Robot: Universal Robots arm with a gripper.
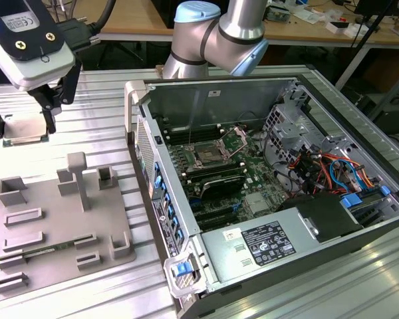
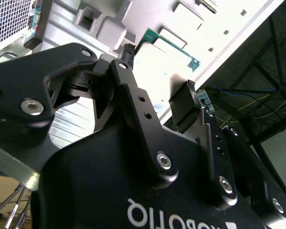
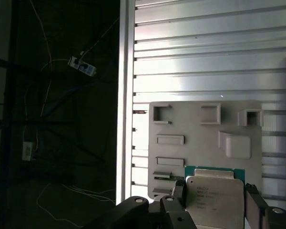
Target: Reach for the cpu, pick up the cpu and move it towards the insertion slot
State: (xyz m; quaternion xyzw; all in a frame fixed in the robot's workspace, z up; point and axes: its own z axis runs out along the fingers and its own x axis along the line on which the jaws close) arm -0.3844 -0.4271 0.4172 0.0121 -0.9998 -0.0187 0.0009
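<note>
**At the exterior view's left: chip (image 1: 26,137) clamped in the gripper (image 1: 21,131)**

On that view I see the fingers (image 1: 50,114) pinching the chip over the table (image 1: 100,100), near the grey tray (image 1: 53,216). The socket (image 1: 206,157) lies well apart, inside the computer case (image 1: 213,100). In the first wrist view the chip (image 3: 214,202) sits between both fingers (image 3: 178,191), above the tray (image 3: 200,143). In the second wrist view its green edge (image 2: 174,45) shows between them.

The cpu (image 3: 214,202) is showing a dull, silvery metal top over a green board rim. The gripper (image 2: 159,67) is looking matt black — its steel screws (image 2: 163,161) are glinting. The tray (image 1: 53,216) is reading as matt grey plastic; the table (image 1: 93,100) is gleaming as ribbed bare metal.
</note>
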